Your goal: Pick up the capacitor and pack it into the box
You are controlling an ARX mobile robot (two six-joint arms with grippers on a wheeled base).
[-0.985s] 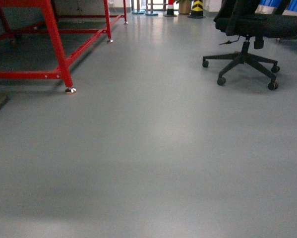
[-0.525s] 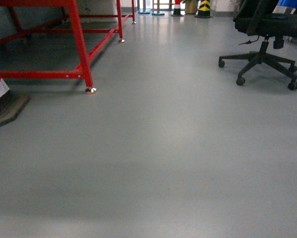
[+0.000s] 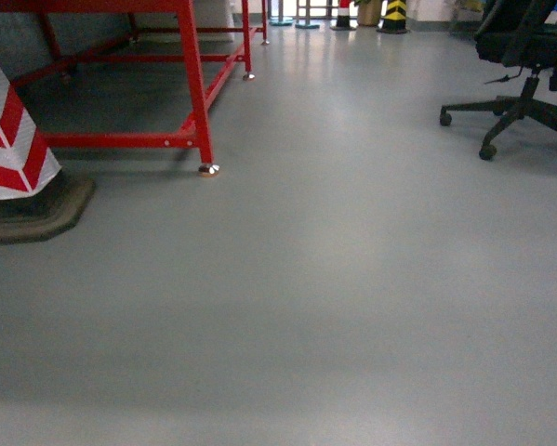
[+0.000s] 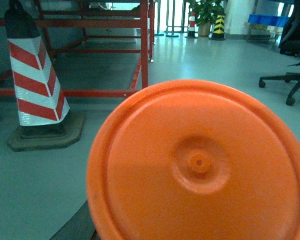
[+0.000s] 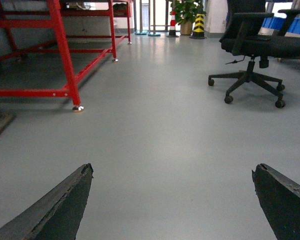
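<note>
- Capacitor: the orange disc (image 4: 200, 165) filling the left wrist view, held in the left jaws.
- Right gripper (image 5: 172, 167): jaws spread wide above grey floor (image 5: 160, 115).

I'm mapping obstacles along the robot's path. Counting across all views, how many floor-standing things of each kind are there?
Red-and-white striped cone: 2
Red metal frame: 1
Black office chair: 1
Yellow-and-black striped post: 1
Potted plant: 1
Total: 6

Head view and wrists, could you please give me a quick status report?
Right hand open, empty. Left hand not visible behind orange disc. Box not in sight, capacitor in left hand. Striped cone and red frame ahead left, office chair ahead right.
</note>
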